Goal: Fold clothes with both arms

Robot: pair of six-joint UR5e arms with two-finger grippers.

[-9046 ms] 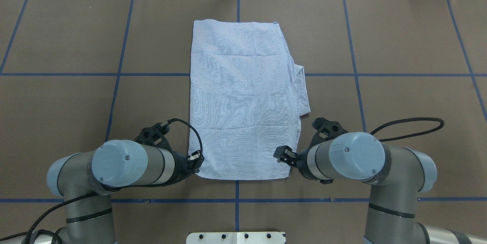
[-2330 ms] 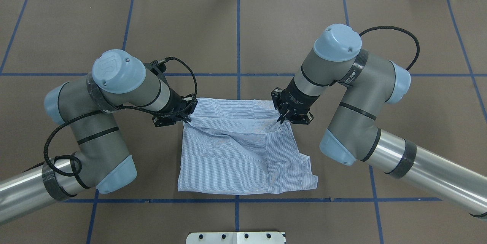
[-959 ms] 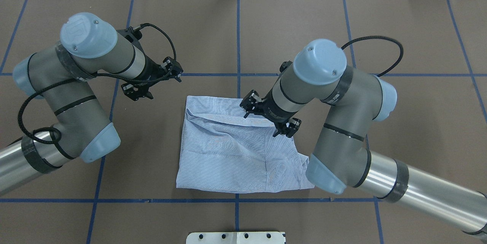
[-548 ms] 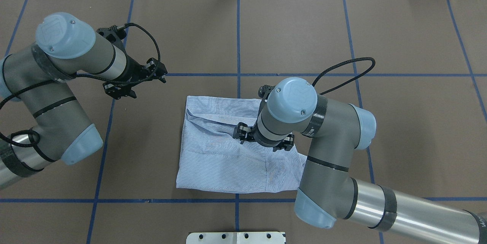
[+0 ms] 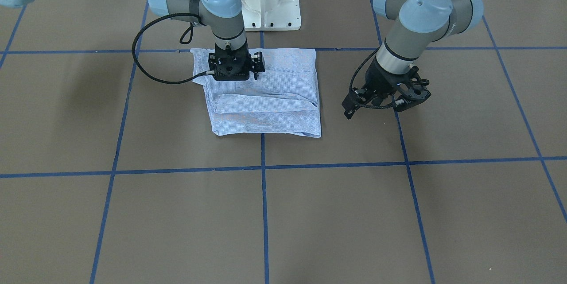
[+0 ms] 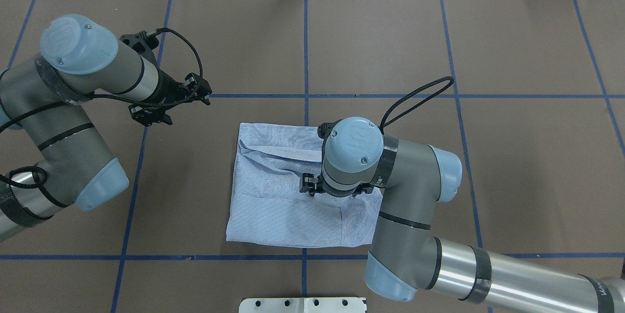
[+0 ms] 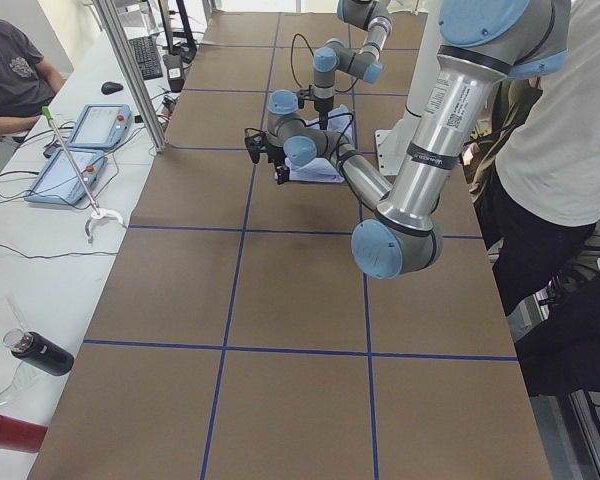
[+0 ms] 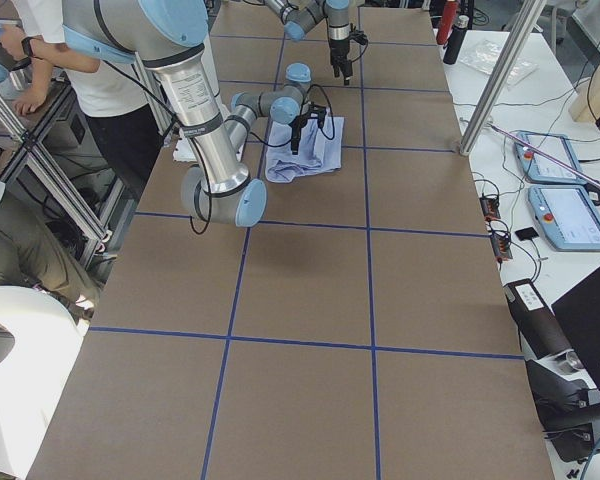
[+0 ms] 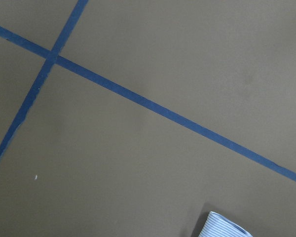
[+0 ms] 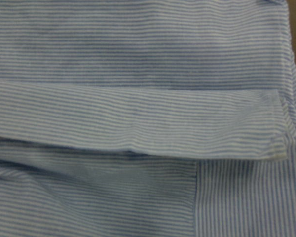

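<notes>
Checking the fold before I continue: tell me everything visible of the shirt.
The shirt is light blue-and-white finely striped cloth, folded into a rough rectangle and lying flat on the brown table, near the robot's white base. A folded band crosses it, and creases run near its far edge. The right gripper points straight down over it; contact cannot be told.

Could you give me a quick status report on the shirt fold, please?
Left claw open, apart from the shirt. Right claw down over the shirt, jaws hidden. Shirt folded over; nothing in the way.
</notes>
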